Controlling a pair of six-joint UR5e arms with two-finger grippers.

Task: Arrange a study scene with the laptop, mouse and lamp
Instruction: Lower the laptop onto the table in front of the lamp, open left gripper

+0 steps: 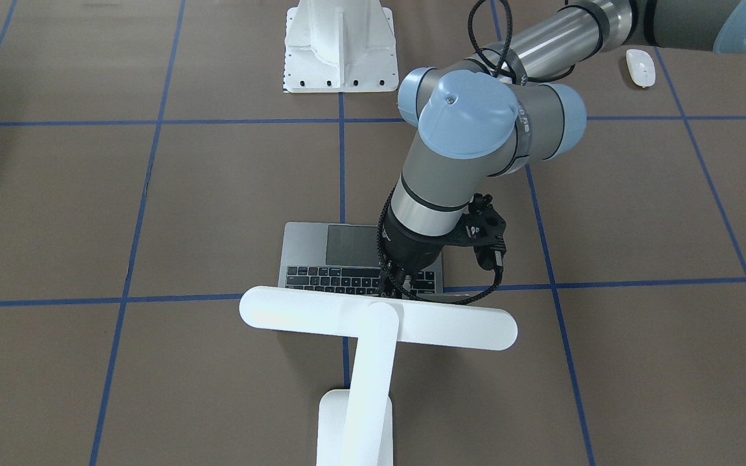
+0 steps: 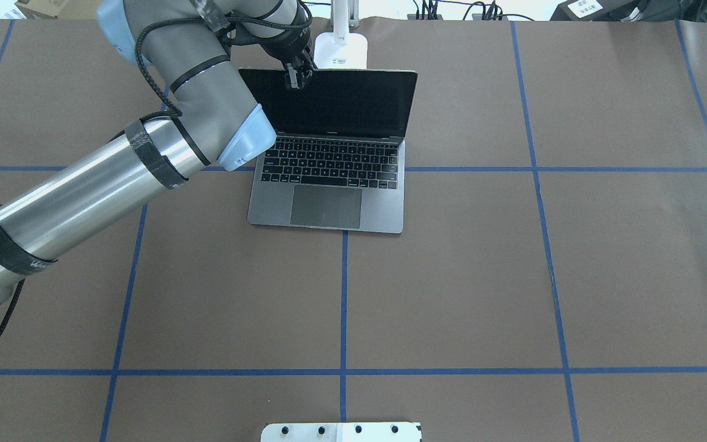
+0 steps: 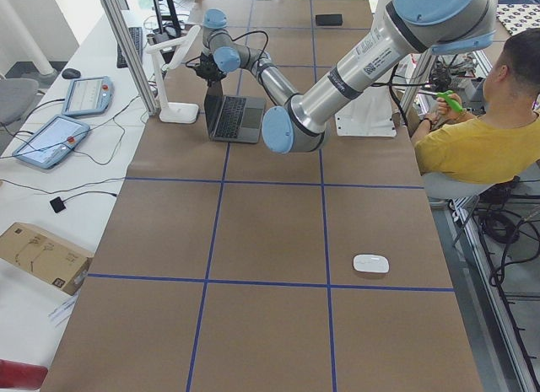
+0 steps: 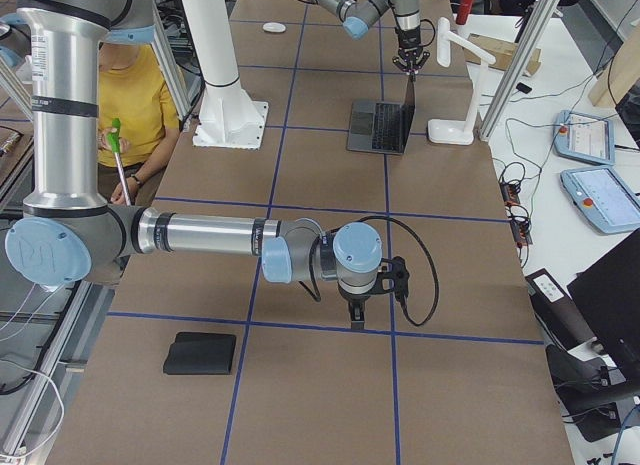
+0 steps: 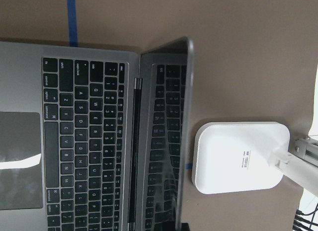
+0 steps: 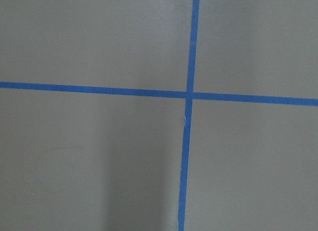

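Three items, my left to right.

Mouse (image 3: 371,263) sits alone at my far-left end of the table (image 2: 513,276), well apart from everything else. Judgement: light, glossy and rounded, so slippery. Take it across the narrow flanks, low down, with a moderate squeeze.

Left gripper (image 2: 298,77) is on the lid's top edge, left of lid centre, jaws drawn narrow. It reads as a pinch on the lid.

Laptop (image 2: 329,202) is mid-table and open, screen a bit past upright, keyboard toward me. Judgement: the metal shell is stiff and the base looks heavy enough to stay put while the hinge turns. The lid is thin with glass on one face, so it's fragile. Hold the top rim only, with light force and minimal pad on the display. An off-centre grip can twist the lid, so go slow.

Lamp (image 1: 373,323) stands just behind the laptop, not touching it, bar head above lid level. Judgement: rigid plastic, top-heavy. Grab the flat arm low, near the base.

Right gripper (image 4: 355,320) hovers over bare table at my right end, near a black pad (image 4: 200,353). Can't tell whether it's wide or narrow.
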